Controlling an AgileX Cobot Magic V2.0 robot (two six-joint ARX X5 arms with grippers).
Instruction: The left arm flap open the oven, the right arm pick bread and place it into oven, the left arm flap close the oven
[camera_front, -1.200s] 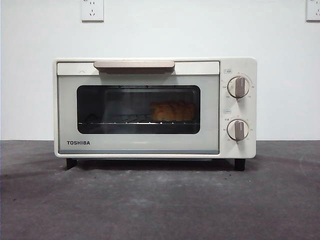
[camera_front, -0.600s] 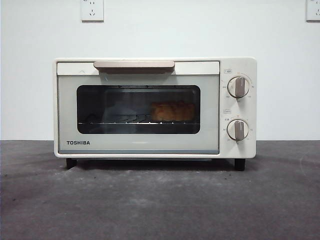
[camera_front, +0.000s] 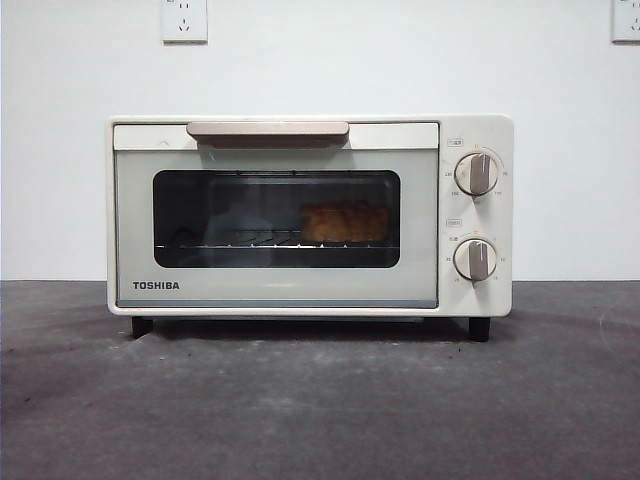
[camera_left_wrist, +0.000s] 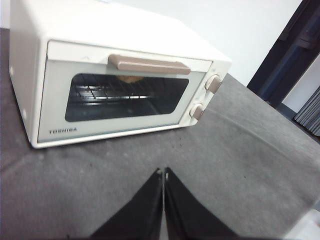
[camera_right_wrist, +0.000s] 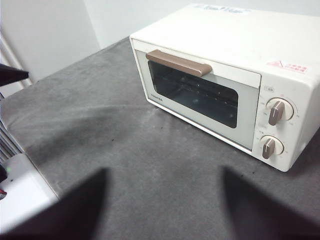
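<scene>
The cream-white TOSHIBA oven (camera_front: 310, 215) stands shut on the dark table, its beige handle (camera_front: 268, 130) at the top of the door. The golden-brown bread (camera_front: 345, 223) lies on the wire rack behind the dark glass, right of the window's middle. The oven also shows in the left wrist view (camera_left_wrist: 120, 75) and the right wrist view (camera_right_wrist: 220, 85). My left gripper (camera_left_wrist: 163, 172) is shut and empty, back from the oven above the table. My right gripper (camera_right_wrist: 162, 180) is open and empty, also well back from the oven. Neither arm shows in the front view.
Two beige knobs (camera_front: 477, 173) sit on the oven's right panel. Grey table surface (camera_front: 320, 400) stretches in front of the oven. A white wall with sockets (camera_front: 185, 20) stands behind. A white object (camera_right_wrist: 20, 195) lies at the table's edge in the right wrist view.
</scene>
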